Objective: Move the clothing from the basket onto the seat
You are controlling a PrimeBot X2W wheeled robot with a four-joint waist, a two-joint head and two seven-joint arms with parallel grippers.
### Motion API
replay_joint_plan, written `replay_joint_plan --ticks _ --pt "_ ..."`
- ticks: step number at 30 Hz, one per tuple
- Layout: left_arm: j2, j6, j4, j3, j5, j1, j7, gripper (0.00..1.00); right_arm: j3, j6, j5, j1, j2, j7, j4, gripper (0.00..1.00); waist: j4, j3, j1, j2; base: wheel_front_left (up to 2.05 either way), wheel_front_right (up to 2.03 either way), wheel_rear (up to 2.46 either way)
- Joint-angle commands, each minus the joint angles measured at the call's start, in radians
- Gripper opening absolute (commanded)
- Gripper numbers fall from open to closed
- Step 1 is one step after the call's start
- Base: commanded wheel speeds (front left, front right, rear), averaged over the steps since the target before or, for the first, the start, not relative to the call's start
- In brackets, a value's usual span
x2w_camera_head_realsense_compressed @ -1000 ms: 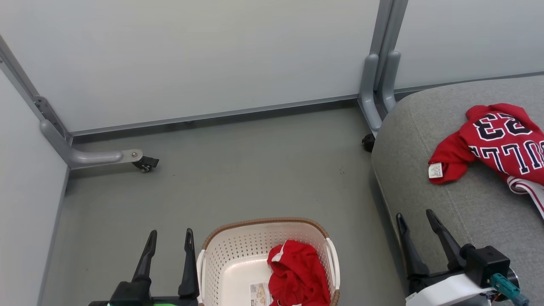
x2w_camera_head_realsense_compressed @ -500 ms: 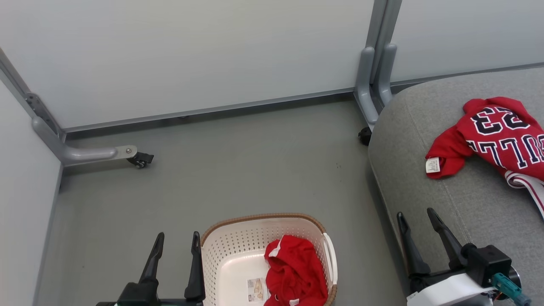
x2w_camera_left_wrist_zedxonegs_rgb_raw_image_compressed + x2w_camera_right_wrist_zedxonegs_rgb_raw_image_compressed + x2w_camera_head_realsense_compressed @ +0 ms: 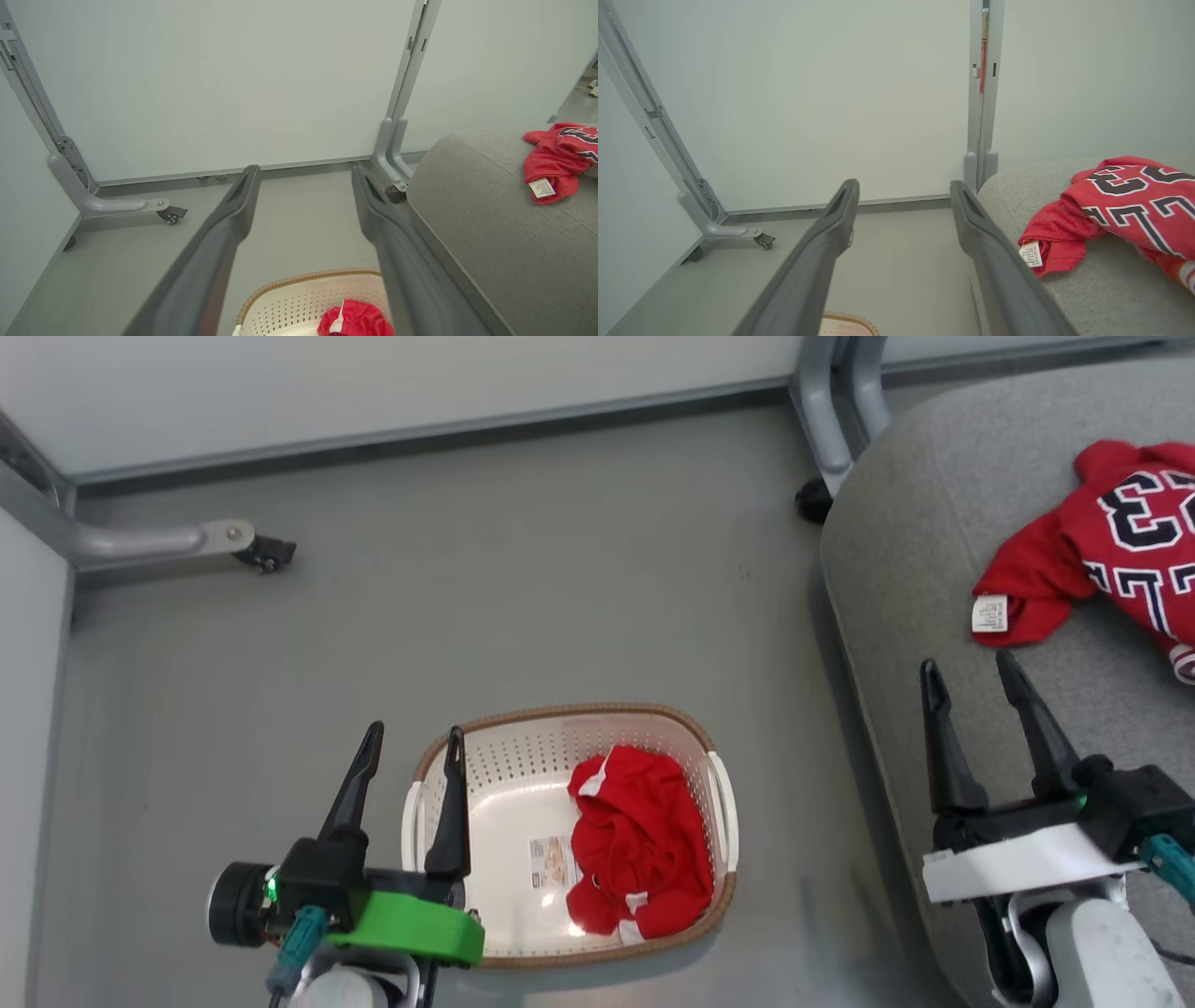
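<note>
Biggest thing first: the seat (image 3: 896,616) sits under and ahead of the right pincer (image 3: 965,661), which hangs over its near edge. That pincer is spread wide with nothing in it. The basket (image 3: 560,711) is on the floor just to the right of the left pincer (image 3: 415,729), also gaping and empty, with its inner finger over the basket's left handle.

The jersey (image 3: 1120,551) is already on the seat, ahead and to the right of the right pincer. The plain red garment (image 3: 639,840) is bunched in the basket's far side from the left pincer — closer to the right-hand wall than to either set of fingers.

What I'd worry about:
- Dropping the left pincer straight down looks like it'd land a finger on the rim or handle, and a light plastic basket would probably skid or tip.
- Grabbing only a top fold could let the cloth slip out mid-carry, or snag the rim and drag the basket along.
- The label sticker (image 3: 551,861) lies between the left pincer and the garment, so fingers scraping the floor might catch it.
</note>
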Motion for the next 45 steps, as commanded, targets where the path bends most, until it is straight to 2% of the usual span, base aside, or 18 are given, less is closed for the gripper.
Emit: replay_joint_plan --ticks 1,7,14,22,27,36,45 --pt "0.002 -0.018 0.022 -0.009 0.008 -0.056 0.000 1.00 -0.005 -0.001 -0.013 -0.043 -0.003 0.000 -0.010 1.00 0.001 0.218 0.0000 0.0000 0.00 0.00 0.00" --pt "0.002 -0.101 0.122 -0.103 0.056 -0.225 0.000 1.00 -0.033 -0.001 -0.028 -0.151 -0.023 0.000 -0.041 1.00 -0.006 0.375 0.0000 0.0000 0.00 0.00 0.00" --pt "0.003 -0.142 0.330 -0.230 0.041 -0.437 0.000 1.00 -0.049 -0.001 -0.040 -0.228 -0.050 0.000 -0.100 1.00 -0.020 0.520 0.0000 0.0000 0.00 0.00 0.00" --pt "0.003 -0.151 0.617 -0.377 0.006 -0.640 0.000 1.00 -0.053 -0.001 -0.050 -0.289 -0.054 0.000 -0.179 1.00 -0.064 0.674 0.0000 0.0000 0.00 0.00 0.00" --pt "0.005 -0.151 0.782 -0.515 -0.073 -0.753 0.000 1.00 -0.020 -0.001 -0.054 -0.319 -0.042 0.000 -0.221 1.00 -0.094 0.757 0.0000 0.0000 0.00 0.00 0.00" --pt "0.047 -0.151 0.908 -0.688 -0.218 -0.891 0.000 1.00 0.034 -0.001 -0.033 -0.382 -0.014 0.000 -0.262 1.00 -0.133 0.851 0.0000 0.0000 0.00 0.00 0.00" --pt "0.062 -0.151 1.009 -0.794 -0.274 -0.967 0.000 1.00 0.098 -0.001 -0.043 -0.404 -0.007 0.000 -0.330 1.00 -0.169 0.905 0.0000 0.0000 0.00 0.00 0.00"
